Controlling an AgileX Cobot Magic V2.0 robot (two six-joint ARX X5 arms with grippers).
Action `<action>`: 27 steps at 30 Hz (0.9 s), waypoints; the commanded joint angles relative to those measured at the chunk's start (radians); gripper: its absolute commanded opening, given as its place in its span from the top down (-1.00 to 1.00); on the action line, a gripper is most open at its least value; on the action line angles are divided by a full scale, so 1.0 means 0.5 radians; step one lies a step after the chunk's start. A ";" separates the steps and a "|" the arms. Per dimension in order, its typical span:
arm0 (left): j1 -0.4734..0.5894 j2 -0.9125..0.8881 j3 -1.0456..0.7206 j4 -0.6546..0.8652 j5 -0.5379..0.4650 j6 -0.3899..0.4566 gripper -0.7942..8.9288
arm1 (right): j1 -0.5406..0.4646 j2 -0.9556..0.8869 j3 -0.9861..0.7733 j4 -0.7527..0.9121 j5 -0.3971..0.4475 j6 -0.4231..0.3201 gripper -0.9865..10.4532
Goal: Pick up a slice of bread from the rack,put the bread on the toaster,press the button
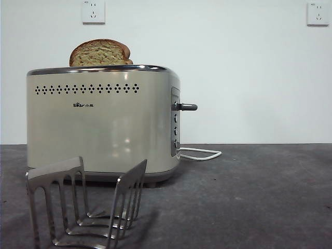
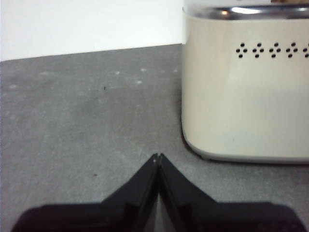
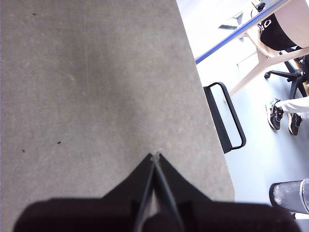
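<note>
Left hand point(image 2: 158, 155): jaws pressed together, empty, hanging low over the grey counter point(image 2: 87, 111) just beside a rounded corner of the toaster point(image 2: 241, 106). Right hand point(image 3: 155, 155): likewise pressed together on nothing, out near the counter's edge, with floor and chair legs showing past it.

Slice of bread point(image 1: 100, 53) already upright in the toaster's top slot, domed crust showing above the chrome rim. Rack point(image 1: 85, 205) empty at the front of the counter, just before the toaster. Button point(image 1: 188, 107) not yet pushed down, by the look of it: lever high on the narrow control panel, pointing sideways.

Best approached from above with closed jaws, landing squarely on the lever rather than on the small round knobs below; pressing straight down, no sideways shove against the toaster.
</note>
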 commanded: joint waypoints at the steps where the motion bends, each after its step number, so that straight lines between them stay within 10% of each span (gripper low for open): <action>1: 0.006 -0.116 -0.021 -0.098 -0.092 -0.017 0.84 | 0.000 0.012 0.005 -0.044 0.001 0.000 0.83; 27: 0.011 -0.061 -0.020 -0.075 -0.185 -0.117 0.84 | 0.000 0.012 0.005 -0.044 0.000 0.001 0.83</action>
